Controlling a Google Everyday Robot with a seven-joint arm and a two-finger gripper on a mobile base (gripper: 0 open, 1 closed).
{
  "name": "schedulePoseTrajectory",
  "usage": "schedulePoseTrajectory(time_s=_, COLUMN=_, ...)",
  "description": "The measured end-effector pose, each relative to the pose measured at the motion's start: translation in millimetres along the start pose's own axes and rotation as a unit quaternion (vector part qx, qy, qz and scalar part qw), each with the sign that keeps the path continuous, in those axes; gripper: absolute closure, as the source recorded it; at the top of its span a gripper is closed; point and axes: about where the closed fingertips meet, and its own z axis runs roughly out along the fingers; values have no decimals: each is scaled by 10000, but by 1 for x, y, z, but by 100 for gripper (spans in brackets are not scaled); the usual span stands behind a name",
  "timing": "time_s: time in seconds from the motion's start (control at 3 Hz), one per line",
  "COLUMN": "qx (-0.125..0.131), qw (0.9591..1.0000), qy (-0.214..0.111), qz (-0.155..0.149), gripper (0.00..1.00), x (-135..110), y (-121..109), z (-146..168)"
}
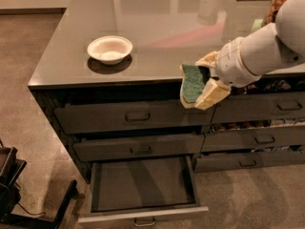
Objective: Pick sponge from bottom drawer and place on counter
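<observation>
My gripper (202,86) is shut on the sponge (192,83), its dark green face turned toward the camera. It holds the sponge in the air at the height of the counter's front edge, in front of the top drawer. The bottom drawer (143,211) stands pulled out below and to the left, its dark interior bare. The glossy grey counter (162,37) stretches behind the gripper. My white arm comes in from the right.
A white bowl (110,49) sits on the counter's left part. Jars and a white object stand at the counter's far right. Two shut drawers (133,116) are above the open one. Another drawer column is at right. Dark equipment stands on the floor at lower left.
</observation>
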Motion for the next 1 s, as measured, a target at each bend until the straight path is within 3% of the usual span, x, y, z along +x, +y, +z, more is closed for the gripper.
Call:
schedulePoseTrajectory(time_s=0.33, qx=-8, qw=10000, qy=2, qz=-1, gripper=100, x=0, y=1, z=1)
schedulePoseTrajectory(time_s=0.67, qx=101, qw=9997, qy=156, qz=159, gripper=100, x=-1, y=-18, z=8)
schedulePoseTrajectory(time_s=1.0, qx=31, qw=9988, qy=371, qz=327, gripper=100, x=8, y=-52, z=32)
